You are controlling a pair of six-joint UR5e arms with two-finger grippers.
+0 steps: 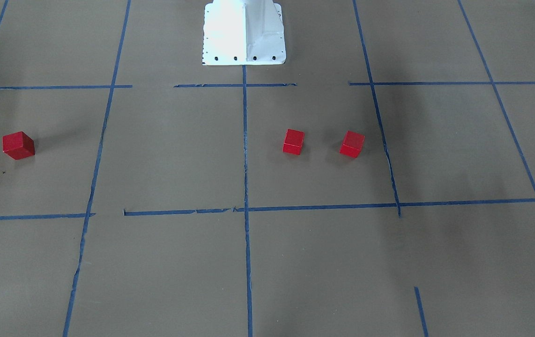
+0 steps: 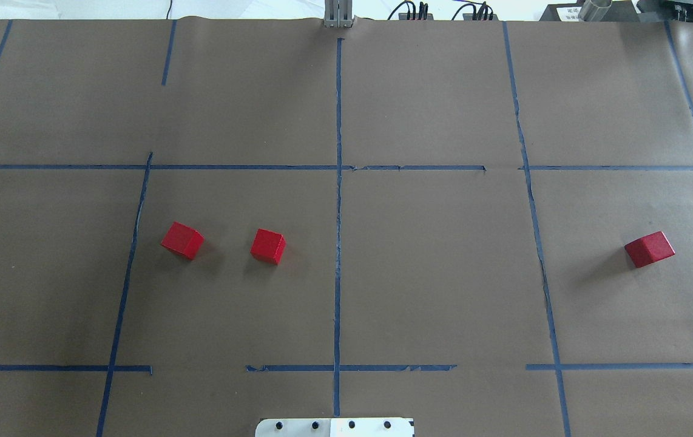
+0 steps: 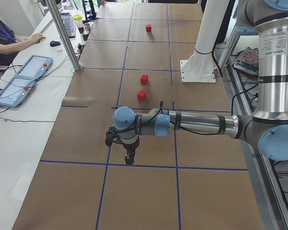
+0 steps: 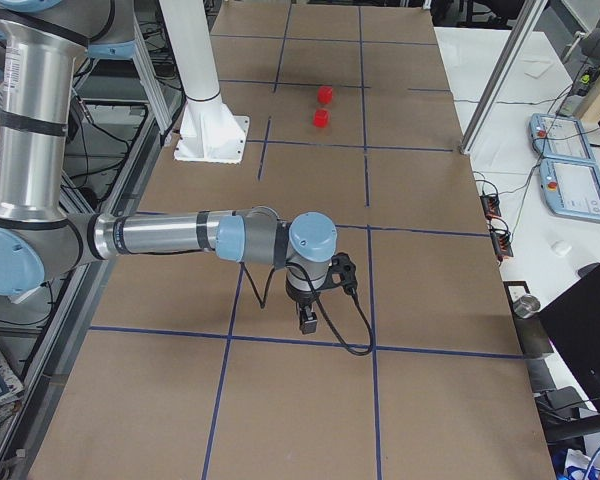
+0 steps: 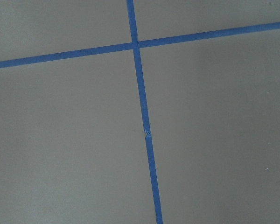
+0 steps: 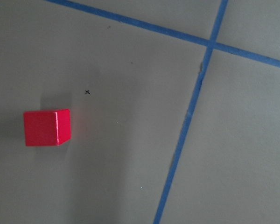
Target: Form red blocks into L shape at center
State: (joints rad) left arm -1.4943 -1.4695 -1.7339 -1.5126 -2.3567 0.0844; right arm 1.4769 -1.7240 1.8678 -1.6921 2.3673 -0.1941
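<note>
Three small bright-red matte cubes lie on the brown paper-covered table (image 2: 431, 91). Two (image 2: 182, 240) (image 2: 267, 246) sit near each other but apart in the middle cell (image 2: 419, 267), on the robot's left of the straight blue tape line (image 2: 338, 273). The third (image 2: 649, 249) lies well apart, in the cell to the right.

The left two-finger gripper (image 3: 129, 155) and the right two-finger gripper (image 4: 307, 320) hang above the paper; I cannot tell whether their fingers are apart or together.

One seated person (image 3: 1, 38) and two grey teach pendants (image 3: 24, 79) are at the side bench.
</note>
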